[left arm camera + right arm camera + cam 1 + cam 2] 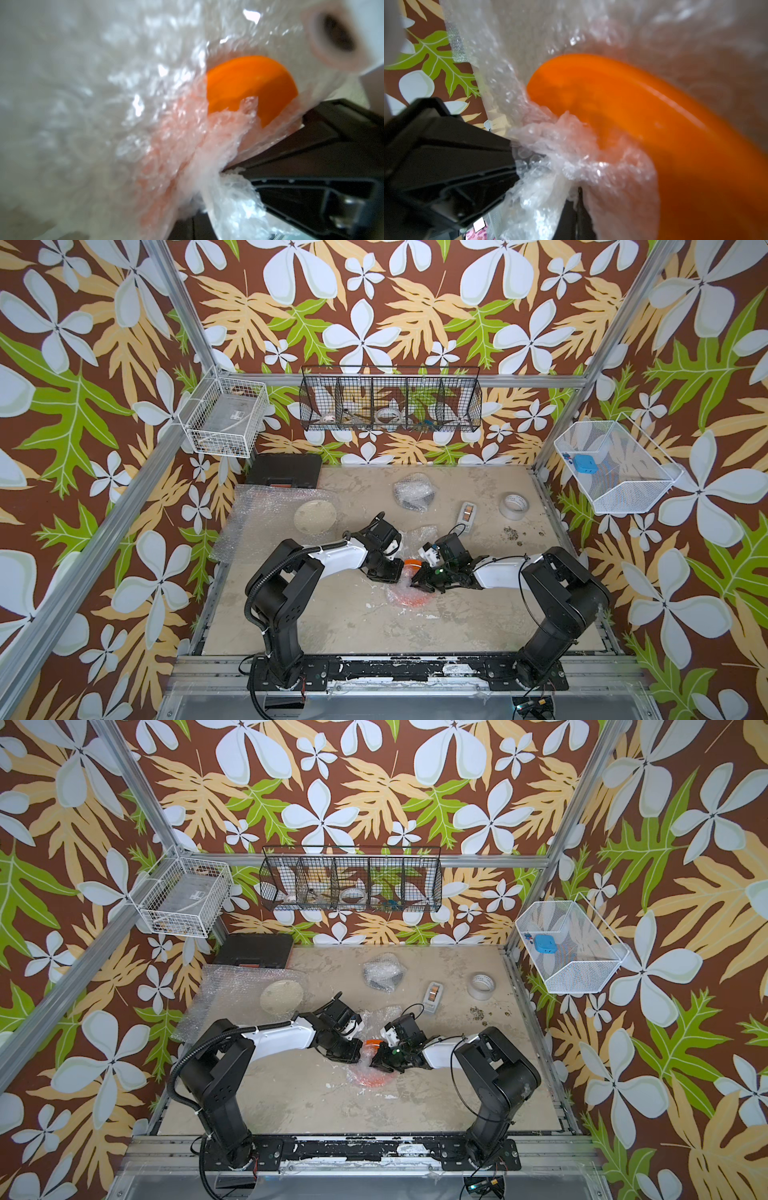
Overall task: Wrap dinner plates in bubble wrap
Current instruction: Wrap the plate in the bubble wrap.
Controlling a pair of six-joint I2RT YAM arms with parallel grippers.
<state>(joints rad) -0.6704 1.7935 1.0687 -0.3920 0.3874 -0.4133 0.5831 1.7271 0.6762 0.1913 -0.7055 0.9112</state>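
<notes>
While left end effector [395, 578] and right end effector [416, 581] clamp bubble wrap [405, 598], orange plate [412, 563] is half bare.
Both should pull evenly over it.

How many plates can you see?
3. A round cream plate lies on the flat clear bubble wrap sheet, far left; a bright orange plate, half wrapped, sits mid-table; a black one hides inside the far bubble wrap bundle.
</notes>
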